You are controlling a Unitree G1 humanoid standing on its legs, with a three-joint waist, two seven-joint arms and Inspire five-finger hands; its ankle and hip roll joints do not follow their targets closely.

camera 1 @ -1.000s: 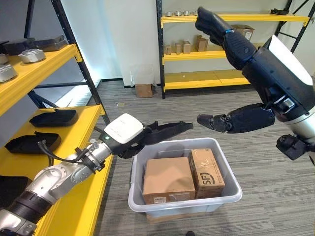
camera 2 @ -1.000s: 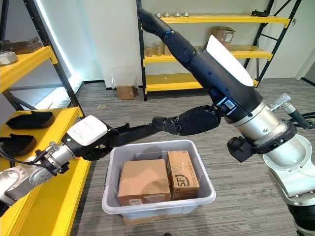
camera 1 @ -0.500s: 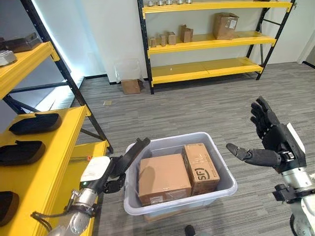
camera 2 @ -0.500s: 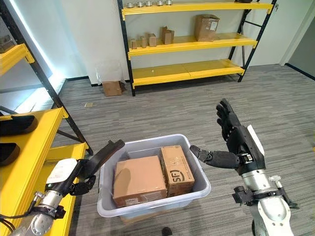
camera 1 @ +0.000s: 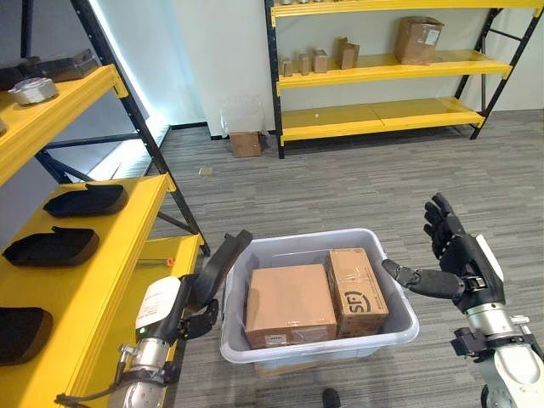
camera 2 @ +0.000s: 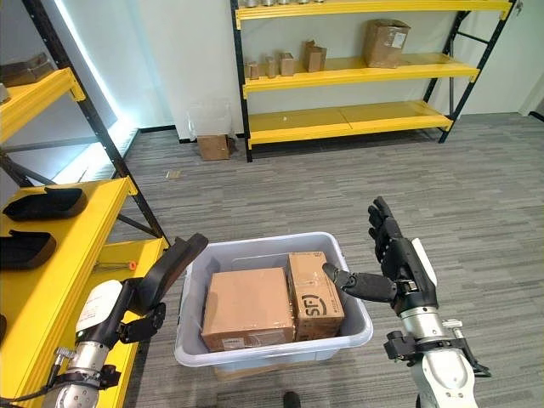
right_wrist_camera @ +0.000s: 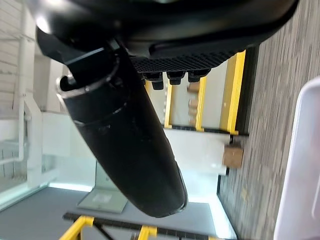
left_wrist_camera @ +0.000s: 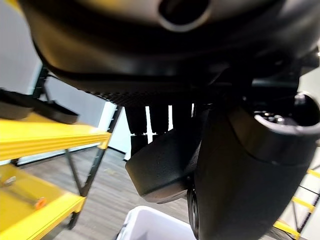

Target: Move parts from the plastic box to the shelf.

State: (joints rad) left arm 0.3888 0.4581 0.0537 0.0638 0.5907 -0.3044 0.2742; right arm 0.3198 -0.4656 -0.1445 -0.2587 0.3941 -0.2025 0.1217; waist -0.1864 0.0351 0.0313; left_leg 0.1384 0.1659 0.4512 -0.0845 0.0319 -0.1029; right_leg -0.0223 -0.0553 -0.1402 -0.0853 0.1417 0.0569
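Observation:
A light grey plastic box [camera 1: 316, 347] stands on the floor and holds two cardboard boxes, a wide one [camera 1: 289, 304] and a narrower one [camera 1: 355, 289] at its right. My left hand [camera 1: 214, 276] hovers at the box's left rim, closed and slanting upward. My right hand [camera 1: 457, 253] is raised just right of the box, open with fingers spread and thumb pointing toward the box. Neither hand touches anything. The yellow shelf [camera 1: 110, 276] runs along the left and carries black moulded parts [camera 1: 85, 200].
An upper level of the left shelf holds round metal parts [camera 1: 34, 89]. A second yellow shelf [camera 1: 374, 75] with cardboard boxes stands against the back wall. A small cardboard box [camera 1: 247, 144] sits on the floor near it. Grey carpet lies around the plastic box.
Both arms have come down from high over the box: the right hand now hangs beside its right side, the left hand has drawn back to its left rim. The camera has also shifted.

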